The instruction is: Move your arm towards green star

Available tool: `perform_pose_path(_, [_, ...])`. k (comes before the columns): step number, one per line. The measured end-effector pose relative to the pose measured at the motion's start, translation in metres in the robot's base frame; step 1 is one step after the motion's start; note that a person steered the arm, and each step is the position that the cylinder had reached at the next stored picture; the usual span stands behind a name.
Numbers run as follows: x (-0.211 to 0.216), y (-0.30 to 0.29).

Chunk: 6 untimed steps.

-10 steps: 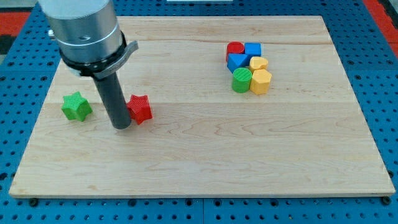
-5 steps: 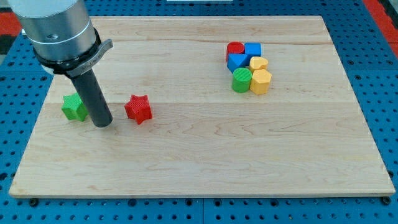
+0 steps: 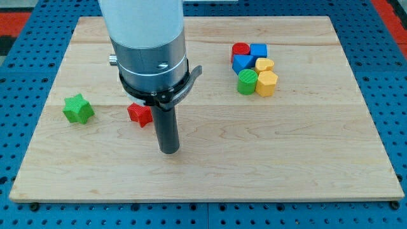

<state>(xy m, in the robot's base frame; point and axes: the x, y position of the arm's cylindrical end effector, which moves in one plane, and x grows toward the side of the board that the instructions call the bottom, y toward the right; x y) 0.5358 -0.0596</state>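
Green star-shaped plastic block (image 3: 78, 109) lies near the left edge of the light wooden board (image 3: 254, 152), at about nine o'clock from the board's middle. I carry no claw, only a straight dark rod, so there is nothing to clench or release. My tip (image 3: 168, 151) rests on bare wood nearest the view's bottom, well apart from the green star, which sits at roughly ten o'clock from it. A red star-shaped block (image 3: 138, 114) lies just beside the rod at eleven o'clock, partly hidden by it. Farther off, at two o'clock, a tight cluster holds a green cylinder (image 3: 247, 82), a yellow hexagonal block (image 3: 267, 83), a smaller yellow block (image 3: 264, 64), a blue block (image 3: 241, 62), a blue cube (image 3: 258, 50) and a red cylinder (image 3: 240, 49).
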Motion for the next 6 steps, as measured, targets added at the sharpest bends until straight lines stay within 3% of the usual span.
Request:
perform_pose_path(2, [-0.003,-0.002])
perform_pose_path(4, [0.019,-0.067])
perform_pose_path(6, [-0.026,-0.135])
